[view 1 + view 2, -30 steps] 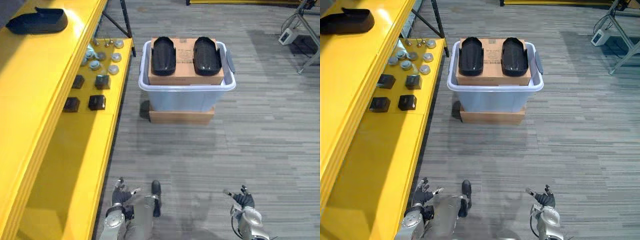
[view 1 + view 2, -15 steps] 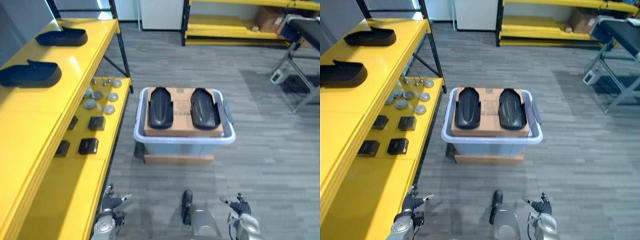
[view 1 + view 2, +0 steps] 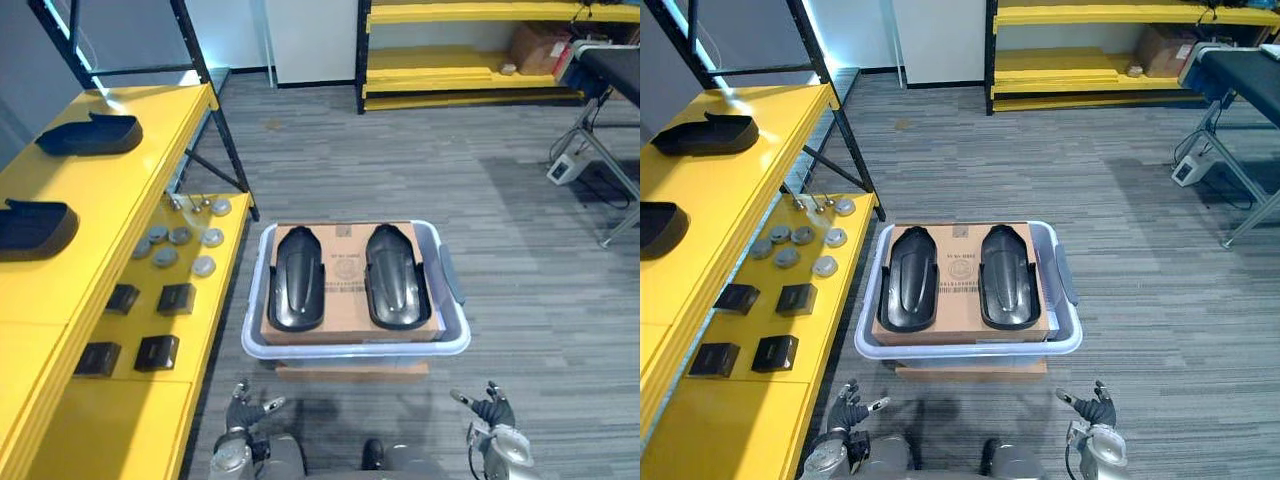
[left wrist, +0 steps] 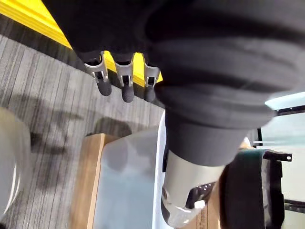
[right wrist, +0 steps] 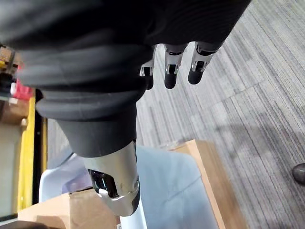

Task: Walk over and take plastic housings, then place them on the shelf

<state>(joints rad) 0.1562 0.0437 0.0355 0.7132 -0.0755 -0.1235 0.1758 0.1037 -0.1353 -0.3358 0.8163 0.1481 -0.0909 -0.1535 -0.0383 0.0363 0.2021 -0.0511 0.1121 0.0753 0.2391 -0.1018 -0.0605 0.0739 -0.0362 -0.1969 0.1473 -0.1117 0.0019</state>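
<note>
**Item 1, left hand** (image 3: 243,404): low at 7 o'clock in the head view, partly cut by the frame's edge. Its fingers (image 4: 124,82) are straight and slightly spread, and it holds nothing.

**Item 2, right hand** (image 3: 490,411): low at 5 o'clock, likewise cut off. Its fingers (image 5: 171,70) are straight and spread with the thumb apart, and it is empty.

**Item 3, grey bin** (image 3: 355,349): at 12 o'clock from the hands, near them but untouched. It rests on a flat brown base (image 3: 350,372), most of which is hidden beneath it.

**Item 4, cardboard box** (image 3: 344,292): sits inside the bin and fills it.

**Item 5, two black plastic housings**: they lie side by side on the box. The left housing (image 3: 296,278) is at 1 o'clock from the left hand. The right housing (image 3: 395,275) is at 11 o'clock from the right hand. Both are clear of all fingers.

**Item 6, yellow shelf** (image 3: 105,205): at 9 to 10 o'clock.
- The lower tier carries small black blocks (image 3: 177,298) and grey discs (image 3: 180,236).
- The upper tier carries two more dark housings: the nearer shelf housing (image 3: 32,226), cut by the frame, and the farther shelf housing (image 3: 90,135).

**Item 7, far yellow racking** (image 3: 460,80): at 12 to 1 o'clock, well apart.

**Change since half a second ago**: the whole view has shifted. The bin now stands closer to the hands, and the housings lie on the box as they did before. Both hands remain empty.
</note>
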